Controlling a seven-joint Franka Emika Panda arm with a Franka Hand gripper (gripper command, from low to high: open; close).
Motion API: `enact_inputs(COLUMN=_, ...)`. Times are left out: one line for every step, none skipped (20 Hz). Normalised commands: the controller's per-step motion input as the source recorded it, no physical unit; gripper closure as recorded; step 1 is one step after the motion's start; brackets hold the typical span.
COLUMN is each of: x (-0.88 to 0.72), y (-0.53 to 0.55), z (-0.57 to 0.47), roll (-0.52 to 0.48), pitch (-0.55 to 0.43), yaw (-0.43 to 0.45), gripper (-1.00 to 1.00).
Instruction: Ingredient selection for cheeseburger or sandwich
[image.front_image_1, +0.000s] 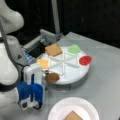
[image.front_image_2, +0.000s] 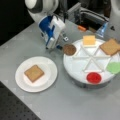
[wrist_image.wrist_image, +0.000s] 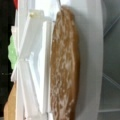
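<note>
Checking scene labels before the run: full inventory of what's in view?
toast square: 1, tan-brown, flat on the white plate
toast square: 1, tan-brown, in a compartment of the divided tray
cheese square: 1, yellow-orange, tray compartment beside that toast
patty: 1, dark brown, round, tray compartment nearest the gripper; fills the wrist view
lettuce piece: 1, green, tray compartment
red disc: 1, red, tray compartment
divided tray: 1, white, round, six wedge compartments, one of them bare
white plate: 1, on the grey table
gripper: 1, white and blue, beside the tray at the patty
</note>
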Motion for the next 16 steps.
enact_inputs(x=0.39, y=-0.18, z=-0.05, roll=0.221, pitch=0.028, yaw=0.079, gripper=-1.0)
enact_inputs(x=0.38, y=-0.16, z=-0.04, roll=0.211, pitch=0.034, yaw=0.081, gripper=-1.0)
enact_inputs(x=0.37, y=-0.15, z=-0.03, roll=0.209, pitch=0.038, yaw=0.094, gripper=-1.0)
enact_inputs(x=0.36, y=-0.15, z=-0.03, roll=0.214, pitch=0.043, yaw=0.115, gripper=-1.0)
enact_inputs(x=0.35, y=-0.15, z=-0.02, roll=0.217, pitch=0.044, yaw=0.118, gripper=-1.0)
enact_inputs(x=0.34, y=-0.15, z=-0.01, roll=0.208, pitch=0.058, yaw=0.192, gripper=-1.0)
enact_inputs(x=0.33, y=-0.16, z=0.0, roll=0.2, pitch=0.07, yaw=0.255, gripper=-1.0)
enact_inputs(x=0.33, y=-0.18, z=0.01, roll=0.194, pitch=0.081, yaw=0.312, gripper=-1.0)
enact_inputs(x=0.32, y=-0.19, z=0.01, roll=0.178, pitch=0.116, yaw=0.409, gripper=-1.0)
enact_inputs(x=0.32, y=-0.21, z=0.01, roll=0.173, pitch=0.128, yaw=0.428, gripper=-1.0)
enact_inputs(x=0.32, y=-0.22, z=0.01, roll=0.17, pitch=0.142, yaw=0.455, gripper=-1.0)
enact_inputs(x=0.32, y=-0.24, z=0.0, roll=0.172, pitch=0.153, yaw=0.48, gripper=-1.0)
enact_inputs(x=0.34, y=-0.25, z=-0.02, roll=0.18, pitch=0.163, yaw=0.504, gripper=-1.0)
enact_inputs(x=0.34, y=-0.27, z=-0.04, roll=0.178, pitch=0.167, yaw=0.498, gripper=-1.0)
enact_inputs(x=0.36, y=-0.28, z=-0.06, roll=0.165, pitch=0.169, yaw=0.512, gripper=-1.0)
enact_inputs(x=0.37, y=-0.29, z=-0.07, roll=0.16, pitch=0.17, yaw=0.5, gripper=-1.0)
